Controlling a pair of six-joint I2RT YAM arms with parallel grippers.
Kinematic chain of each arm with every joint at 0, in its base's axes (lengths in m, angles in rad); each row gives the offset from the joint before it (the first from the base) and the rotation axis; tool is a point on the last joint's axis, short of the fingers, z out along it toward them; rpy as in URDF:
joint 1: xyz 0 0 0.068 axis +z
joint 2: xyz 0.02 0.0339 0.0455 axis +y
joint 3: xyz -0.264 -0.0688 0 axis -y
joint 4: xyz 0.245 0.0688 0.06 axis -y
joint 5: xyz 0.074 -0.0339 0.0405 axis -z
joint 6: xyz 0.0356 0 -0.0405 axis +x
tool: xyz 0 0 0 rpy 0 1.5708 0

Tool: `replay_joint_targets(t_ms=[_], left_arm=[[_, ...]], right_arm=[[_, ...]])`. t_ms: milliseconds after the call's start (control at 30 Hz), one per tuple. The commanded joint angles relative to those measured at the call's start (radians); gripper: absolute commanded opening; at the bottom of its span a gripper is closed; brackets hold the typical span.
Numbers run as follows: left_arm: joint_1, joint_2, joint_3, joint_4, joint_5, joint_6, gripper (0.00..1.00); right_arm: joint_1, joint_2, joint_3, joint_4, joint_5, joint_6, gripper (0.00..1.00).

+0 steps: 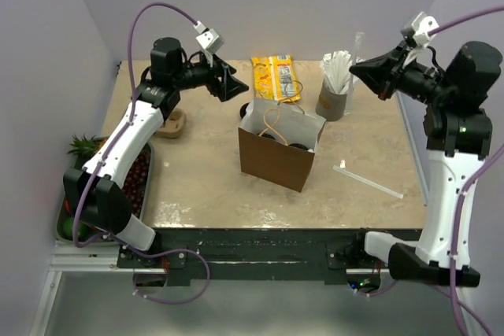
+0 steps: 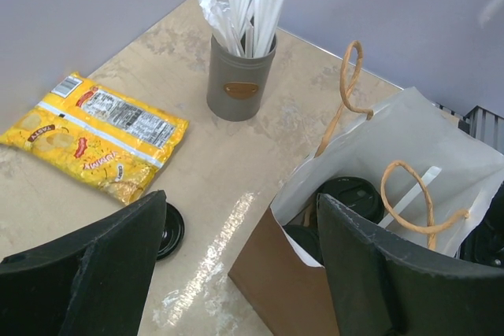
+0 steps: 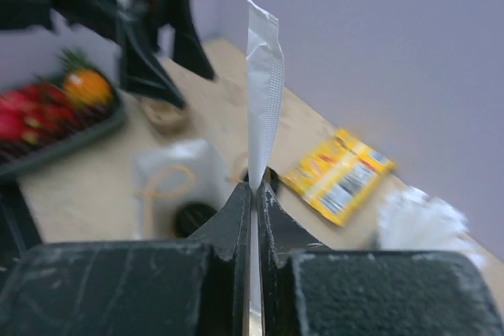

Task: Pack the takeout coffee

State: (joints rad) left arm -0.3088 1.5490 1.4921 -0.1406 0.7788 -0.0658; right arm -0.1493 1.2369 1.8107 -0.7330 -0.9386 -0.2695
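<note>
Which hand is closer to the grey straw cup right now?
Right. The right hand hangs just above and right of the grey straw cup, pinching a wrapped straw. The left hand is open, well left of it, past the paper bag.

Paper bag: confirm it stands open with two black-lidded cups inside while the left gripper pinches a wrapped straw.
Wrong arm: the right gripper pinches the wrapped straw, as the right wrist view shows; the left gripper is open and empty. The paper bag does stand open with two black-lidded cups inside.

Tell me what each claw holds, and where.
Right claw pinches a wrapped straw along its shaft, one end jutting out. Left claw open, empty.
</note>
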Motion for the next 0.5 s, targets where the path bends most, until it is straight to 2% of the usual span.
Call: replay_joint_targets(t_ms=[0, 100, 267, 367, 400, 433, 467], left_arm=[[0.01, -0.043, 0.049, 0.001, -0.009, 0.03, 0.82], [0.011, -0.055, 0.048, -0.017, -0.021, 0.046, 0.82], [0.01, -0.064, 0.045, -0.025, -0.03, 0.06, 0.82], [0.01, -0.069, 0.054, -0.027, -0.035, 0.06, 0.82], [0.01, -0.07, 0.059, -0.031, -0.036, 0.061, 0.83], [0.01, -0.072, 0.06, -0.034, -0.041, 0.061, 0.83], [0.011, -0.076, 0.065, -0.039, -0.044, 0.092, 0.83]], right_arm=[[0.036, -0.025, -0.157, 0.578, -0.169, 0.697, 0.0], [0.117, 0.007, -0.108, 0.537, -0.146, 0.658, 0.0], [0.25, 0.039, -0.137, 0.535, -0.106, 0.621, 0.0], [0.277, 0.062, -0.18, 0.467, -0.077, 0.56, 0.0], [0.277, 0.07, -0.191, 0.43, -0.028, 0.493, 0.0], [0.278, 0.076, -0.189, 0.385, 0.001, 0.451, 0.05], [0.278, 0.081, -0.188, 0.309, 0.035, 0.411, 0.24]])
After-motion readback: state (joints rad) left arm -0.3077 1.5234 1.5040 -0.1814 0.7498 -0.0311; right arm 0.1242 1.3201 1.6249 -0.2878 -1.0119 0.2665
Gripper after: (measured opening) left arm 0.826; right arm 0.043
